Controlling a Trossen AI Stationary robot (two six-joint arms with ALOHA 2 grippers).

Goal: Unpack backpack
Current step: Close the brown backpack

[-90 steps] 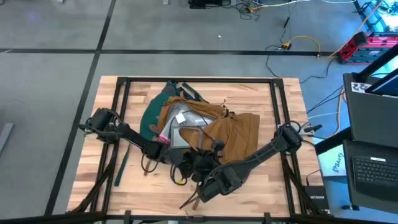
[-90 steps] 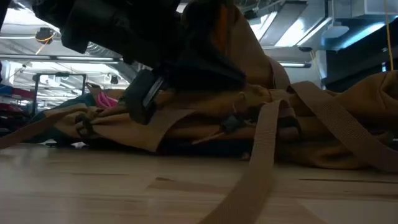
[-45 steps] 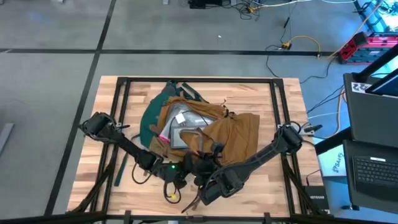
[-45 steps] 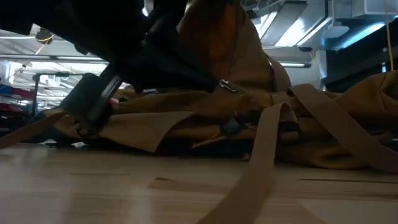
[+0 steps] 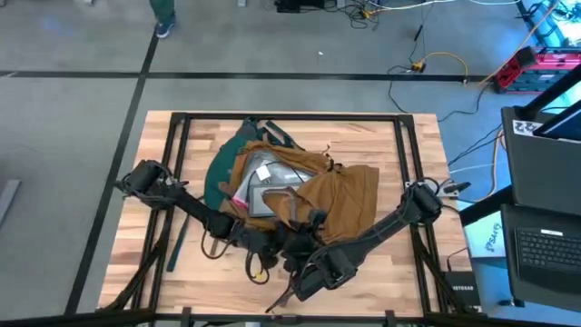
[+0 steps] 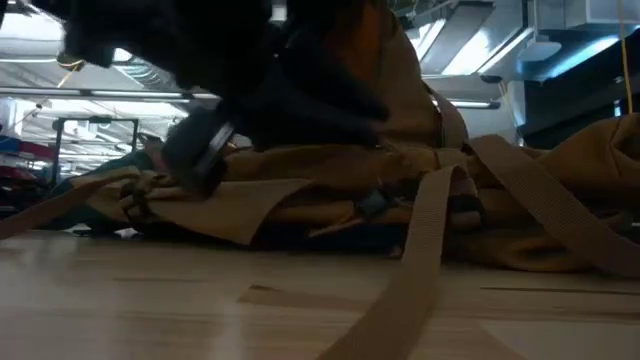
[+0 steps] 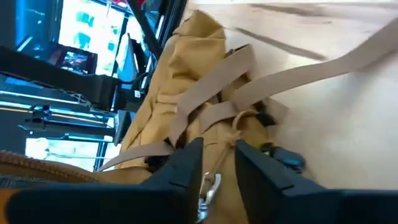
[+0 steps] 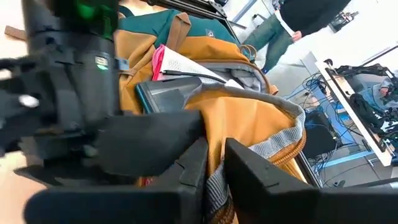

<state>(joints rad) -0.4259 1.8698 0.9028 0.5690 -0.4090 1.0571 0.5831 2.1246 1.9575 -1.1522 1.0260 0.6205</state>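
The tan-brown backpack (image 5: 338, 195) lies flat in the middle of the table, its teal back panel (image 5: 222, 168) to the left and its mouth open. Inside show a grey flat case (image 8: 168, 93), white paper (image 8: 186, 65) and a pink-edged pouch (image 8: 157, 62). My right gripper (image 8: 214, 163) is shut on the near edge of the opening. My left gripper (image 7: 219, 154) is at the backpack's near side, close beside the right one, with a metal zipper pull (image 7: 209, 186) between its fingers. Tan straps (image 6: 420, 260) trail onto the table. My left gripper has the metal zipper pull (image 7: 209, 186) between its two fingers, which lie low and level against the tan fabric; the spot of contact is partly hidden by the fingers. My right gripper pinches the opening's edge (image 8: 217, 180), tan cloth and grey lining together. That flap (image 6: 385, 60) stands raised above the rest of the backpack.
A black frame (image 5: 182, 136) runs around the tabletop. A dark strap (image 5: 177, 245) lies near the left edge. Bare wood (image 5: 399, 145) shows at the right and along the near edge. A person (image 5: 163, 14) stands on the floor beyond the table.
My left gripper has moved from beside my right gripper toward the left and the table's near edge, then toward the right along the backpack's near side, ending next to my right gripper. The raised flap has stayed up.
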